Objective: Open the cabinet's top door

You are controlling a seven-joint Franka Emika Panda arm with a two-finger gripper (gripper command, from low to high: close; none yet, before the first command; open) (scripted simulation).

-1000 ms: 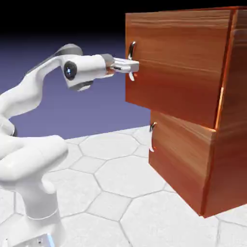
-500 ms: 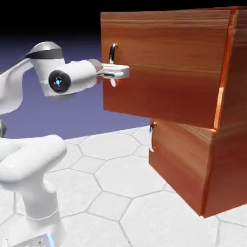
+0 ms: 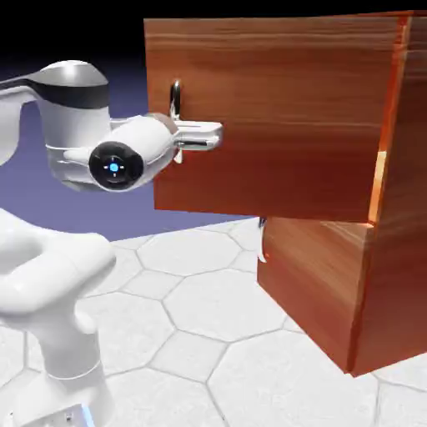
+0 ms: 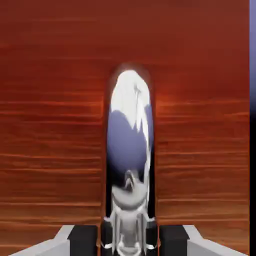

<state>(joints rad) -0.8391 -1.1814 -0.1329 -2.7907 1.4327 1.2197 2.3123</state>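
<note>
Cabinet (image 3: 396,275) fills the exterior view from one to four o'clock. Its top door (image 3: 279,117) stands swung out from the body, reaching across twelve o'clock toward eleven, with a bright strip along its hinge-side edge at three. The handle (image 3: 175,100), curved and silver, sits near the door's free edge at about eleven. The arm (image 3: 75,125) comes in from nine o'clock, and its gripper (image 3: 218,135) is at the handle's lower part. A round black cap (image 3: 115,167) on the wrist bears a blue light with small pale marks, too fine to read. Toward seven, the base shows a pale blue panel (image 3: 75,415) whose marks are illegible. The lower door (image 3: 313,283) lies at four, flush with the body, its own handle (image 3: 263,246) partly hidden.

In the hand view, reddish wood grain surrounds the mirror-bright handle, which runs from the centre to six o'clock. Dark pads (image 4: 82,240) flank it at five and seven, closed on it.
</note>
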